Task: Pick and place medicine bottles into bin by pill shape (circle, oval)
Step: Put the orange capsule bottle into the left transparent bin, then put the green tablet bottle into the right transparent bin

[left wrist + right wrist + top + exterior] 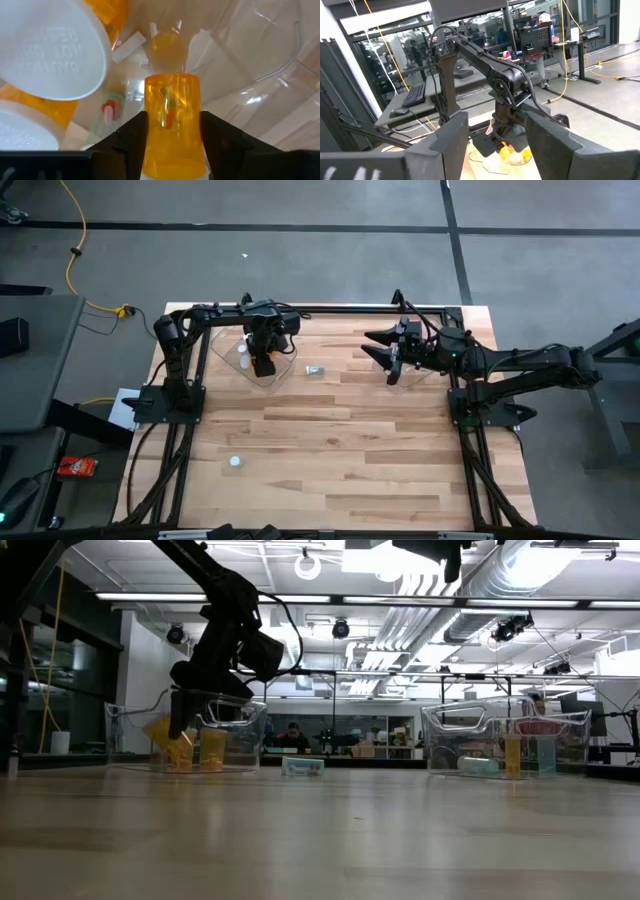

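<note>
The left gripper [172,145] reaches down into the left bin [285,370], fingers clamping an orange bottle [172,125] lengthwise; the right gripper [495,145] hovers partly open.

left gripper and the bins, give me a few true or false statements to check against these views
1. The left gripper is shut on an orange bottle. True.
2. The left gripper is over the bin on the right side of the table. False: it reaches into the clear left bin, where other orange bottles already lie.
3. The right gripper holds a bottle. False: its fingers are open with nothing between them, above the right bin.
4. A small pale bottle lies on the table between the two bins. True.
5. The front of the table has no bottles. False: one small white-capped bottle sits there, near the left side.
</note>
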`<control>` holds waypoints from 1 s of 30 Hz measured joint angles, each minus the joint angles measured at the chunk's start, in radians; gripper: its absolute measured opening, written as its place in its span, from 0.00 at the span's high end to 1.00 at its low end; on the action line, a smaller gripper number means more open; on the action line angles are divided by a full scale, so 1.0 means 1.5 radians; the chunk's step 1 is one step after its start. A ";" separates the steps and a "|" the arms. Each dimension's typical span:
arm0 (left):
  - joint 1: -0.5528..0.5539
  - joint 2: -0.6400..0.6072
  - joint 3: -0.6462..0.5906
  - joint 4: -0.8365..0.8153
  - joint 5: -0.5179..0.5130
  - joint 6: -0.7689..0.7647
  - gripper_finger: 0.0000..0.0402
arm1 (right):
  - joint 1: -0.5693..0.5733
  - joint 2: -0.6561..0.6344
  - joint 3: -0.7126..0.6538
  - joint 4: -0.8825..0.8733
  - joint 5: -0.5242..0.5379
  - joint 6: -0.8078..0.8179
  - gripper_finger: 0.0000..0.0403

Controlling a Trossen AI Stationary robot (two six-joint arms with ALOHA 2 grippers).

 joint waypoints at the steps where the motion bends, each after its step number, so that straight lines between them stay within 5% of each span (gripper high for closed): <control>1: 0.000 0.000 0.000 0.000 0.000 0.001 0.60 | 0.000 0.000 0.000 0.000 0.000 0.000 0.53; 19: 0.000 0.000 0.010 -0.008 -0.011 0.006 0.42 | 0.000 0.000 0.000 -0.004 -0.002 0.000 0.53; 30: -0.005 -0.090 0.141 -0.054 0.122 -0.053 0.42 | 0.000 0.000 0.000 -0.007 0.002 -0.001 0.53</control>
